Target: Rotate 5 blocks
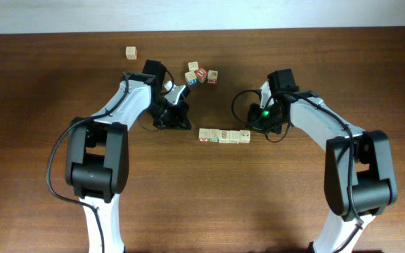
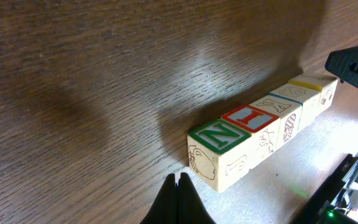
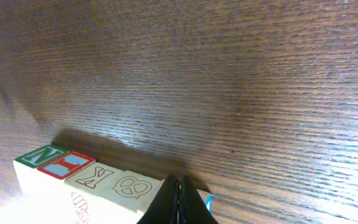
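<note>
Five light-wood blocks lie in one straight row at the table's centre. In the left wrist view the row runs from the green N block past a red-framed block to a yellow-topped end block. My left gripper is shut and empty, just short of the N block. In the right wrist view the row shows N, a red-framed block, a block with a line drawing and a pretzel block. My right gripper is shut, empty, over the blue-edged end block, which it mostly hides.
A loose cluster of printed cubes, one with a red top, sits behind the row. A plain pale cube lies alone at the back left. The right arm's black body shows at the far end of the row.
</note>
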